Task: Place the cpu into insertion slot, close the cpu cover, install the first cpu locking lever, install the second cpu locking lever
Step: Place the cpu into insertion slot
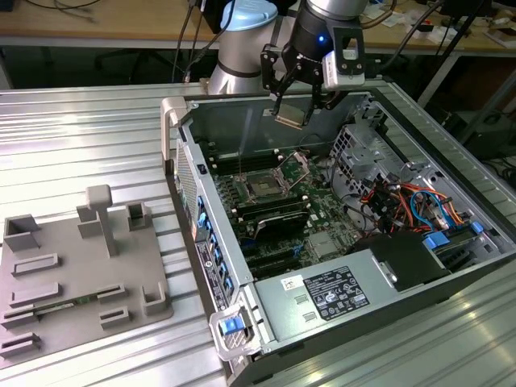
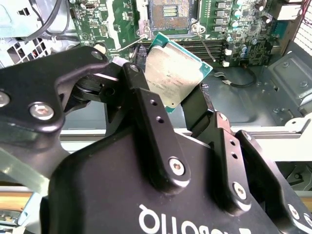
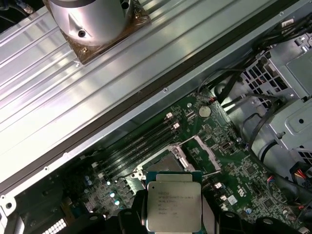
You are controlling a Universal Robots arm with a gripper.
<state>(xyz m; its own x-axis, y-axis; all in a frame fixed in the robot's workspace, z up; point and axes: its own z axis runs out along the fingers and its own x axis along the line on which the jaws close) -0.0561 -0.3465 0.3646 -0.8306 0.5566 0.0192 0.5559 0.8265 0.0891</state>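
My gripper hangs over the back of the open computer case, shut on the cpu, a flat silver-grey square with a green edge. In the second wrist view the cpu sits tilted between the two black fingers. In the first wrist view the cpu shows flat-on. The insertion slot lies below and toward the front on the green board, its dark centre uncovered. The cpu cover stands raised at the slot's right side. The slot is well clear of the chip.
Black memory slots run beside the socket. A grey power-supply box fills the case's front, with a drive cage and coloured cables at the exterior view's right. A grey fixture plate lies on the ribbed table at the left.
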